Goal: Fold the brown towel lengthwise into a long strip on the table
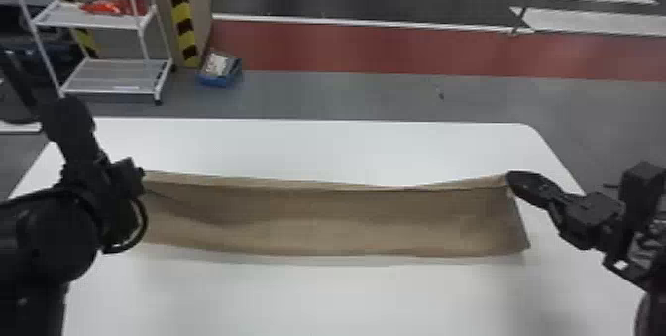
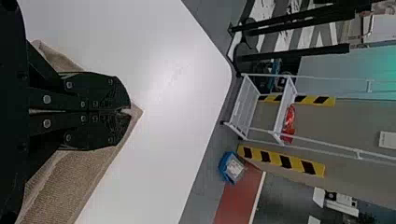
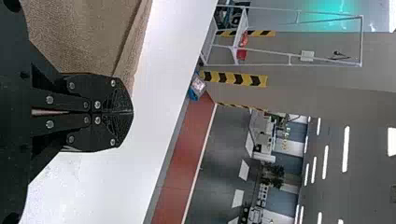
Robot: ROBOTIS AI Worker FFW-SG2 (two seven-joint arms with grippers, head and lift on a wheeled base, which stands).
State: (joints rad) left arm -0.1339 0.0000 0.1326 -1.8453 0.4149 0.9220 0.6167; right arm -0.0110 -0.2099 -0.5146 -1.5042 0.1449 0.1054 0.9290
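And there it was, the brown towel (image 1: pixel 317 216), stretched across the white table (image 1: pixel 317 300) from left to right as a long, narrow band! Its far edge ran between the two arms and dipped a little toward the middle, with a thin second layer peeking out along it. The near edge ran roughly parallel, a soft shadow just beside it on the near side.

Over on the left, the left gripper (image 1: pixel 130 176) was at the towel's far left corner, its arm covering that end in the head view. The left wrist view gave the close-up: the left gripper (image 2: pixel 127 112) had its jaws pressed together on the cloth, a small brown tip poking out past them.

And on the right, the right gripper (image 1: pixel 511 179) had the far right corner! From there the towel's short right edge slanted toward the near side, ending in a free corner. In the right wrist view, the right gripper (image 3: pixel 132 112) had its jaws drawn together, pinching the corner, the cloth spreading away from one side.

Beyond the table, a white rack (image 1: pixel 116 76) stood at the far left with a red item (image 1: pixel 115 6) on its upper shelf, and a blue box (image 1: pixel 213 81) sat on the floor just right of it.
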